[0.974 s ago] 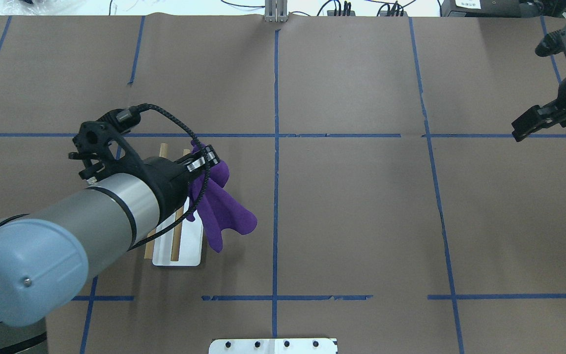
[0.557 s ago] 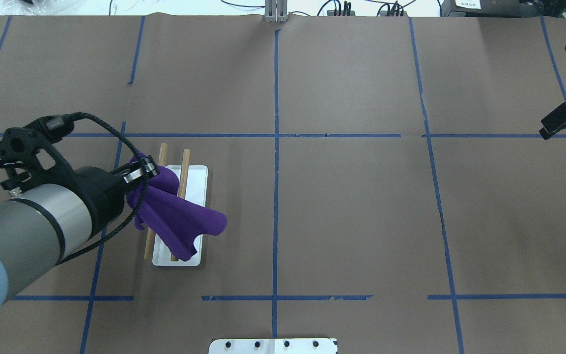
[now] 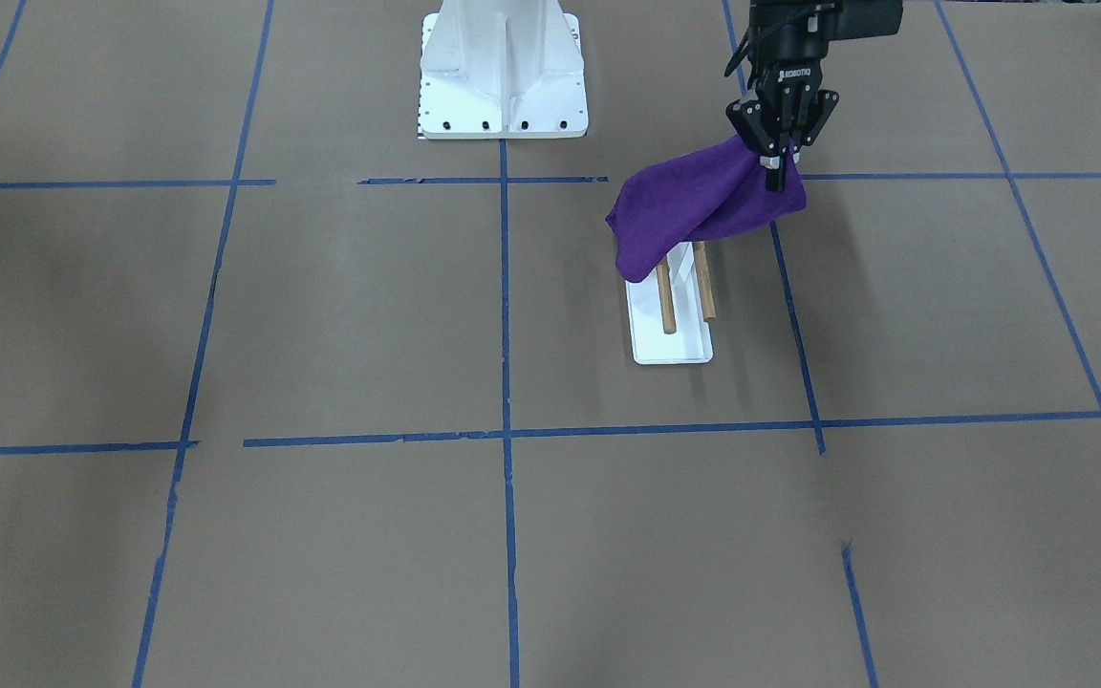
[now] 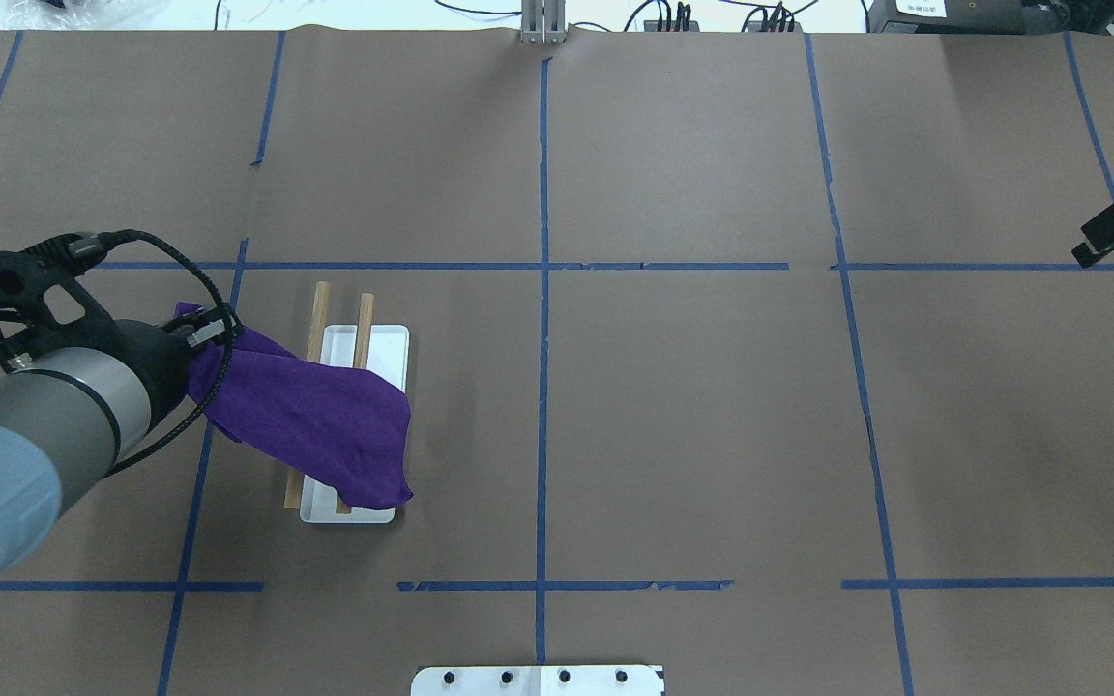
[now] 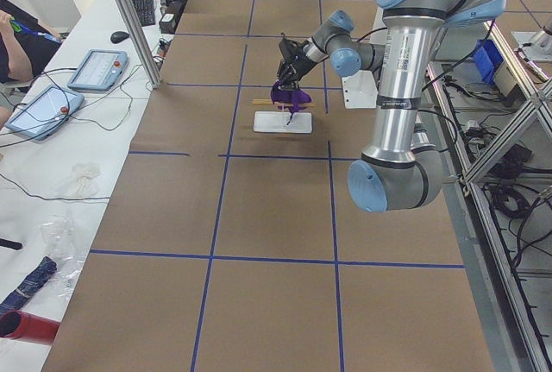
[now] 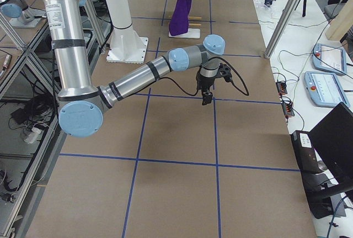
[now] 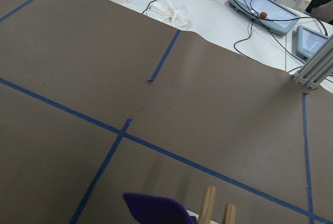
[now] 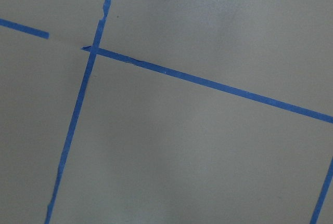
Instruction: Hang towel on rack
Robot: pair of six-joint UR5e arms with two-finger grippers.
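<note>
The towel [image 4: 315,425] lies slantwise over both rods [image 4: 320,300] of the rack [image 4: 391,340]. Its long way runs from the L gripper [image 4: 201,331], left of the rack, to a loose end past the right rod, nearer the robot. L gripper pinches one corner tight, up off the rods. Towel's purple, soft, a bit folded. It touches the rods. R gripper [image 4: 1113,227] is far off; open or closed, can't tell.

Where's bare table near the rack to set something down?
Bare brown paper lies between the rack and the right gripper, across the centre tape line. Crowded beyond the rack: the left gripper holds the towel over its rods.
</note>
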